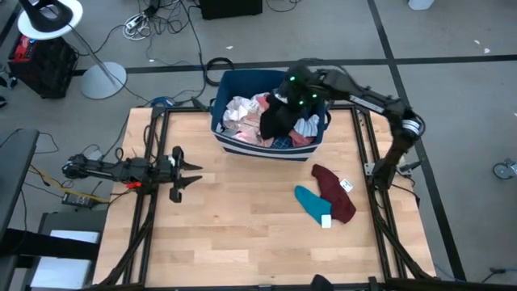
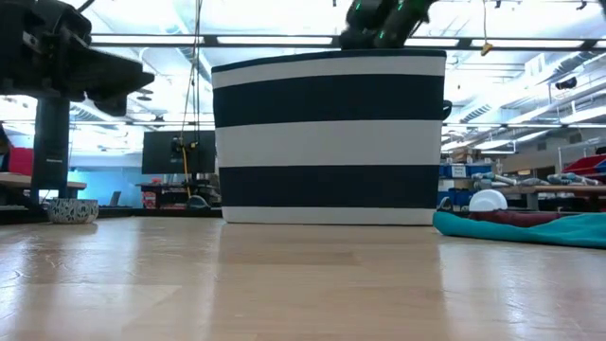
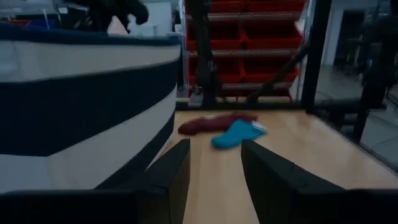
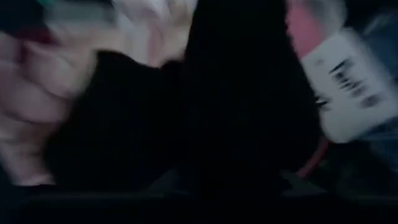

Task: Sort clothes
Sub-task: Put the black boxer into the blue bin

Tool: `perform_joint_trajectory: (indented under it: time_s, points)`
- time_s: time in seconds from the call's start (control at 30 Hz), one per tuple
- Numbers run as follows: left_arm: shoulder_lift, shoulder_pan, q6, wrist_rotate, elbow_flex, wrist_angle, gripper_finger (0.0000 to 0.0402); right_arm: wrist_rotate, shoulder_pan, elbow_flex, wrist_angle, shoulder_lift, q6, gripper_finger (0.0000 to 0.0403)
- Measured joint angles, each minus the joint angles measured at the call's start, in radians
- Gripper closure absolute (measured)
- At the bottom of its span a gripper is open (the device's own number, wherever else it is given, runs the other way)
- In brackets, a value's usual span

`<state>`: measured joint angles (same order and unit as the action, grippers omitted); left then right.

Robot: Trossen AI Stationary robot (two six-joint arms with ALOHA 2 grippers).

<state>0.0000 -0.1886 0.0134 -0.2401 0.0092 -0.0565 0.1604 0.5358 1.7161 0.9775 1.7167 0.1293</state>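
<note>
- High view: the right end effector point(image 1: 292, 95) hangs over the navy-and-white striped bin point(image 1: 234, 142) at the far edge of the wooden surface point(image 1: 242, 226). A black garment point(image 1: 277, 120) droops from it into the bin, among white and pink pieces point(image 1: 242, 111); it is letting go of that garment. A maroon garment point(image 1: 334, 192) and a teal garment point(image 1: 311, 202) lie touching each other on the surface, near the bin on the right side. The left end effector point(image 1: 187, 171) is held above the surface at the left side, fingers spread, holding nothing.
- Low view: the bin point(image 2: 329, 137) stands in the middle; the teal garment point(image 2: 530, 228) lies flat at right with the maroon one point(image 2: 516, 217) on it.
- Left wrist view: its two fingers point(image 3: 171, 171) stand apart and empty, beside the bin wall point(image 3: 81, 106); the teal point(image 3: 235, 133) and maroon point(image 3: 208, 123) garments lie beyond.
- Right wrist view: black cloth point(image 4: 205, 118) fills the frame, pale and pink fabric point(image 4: 37, 81) around it.
</note>
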Motion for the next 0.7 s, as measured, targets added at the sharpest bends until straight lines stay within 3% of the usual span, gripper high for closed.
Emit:
perform_joint_trajectory:
  time_s: [0.4,0.57,0.7]
  points:
    - [0.000,0.000,0.040,0.006,0.004,0.024,0.0252,0.005,-0.003,0.005,0.044,0.286,0.001,0.0194]
    - [0.005,-0.001,0.038,0.009,0.005,0.031,0.0252,0.001,0.011,0.001,0.061,0.252,0.004,0.0174]
    - [0.006,-0.001,0.037,0.006,0.004,0.005,0.0252,-0.013,0.024,-0.003,0.082,0.146,0.004,0.0176]
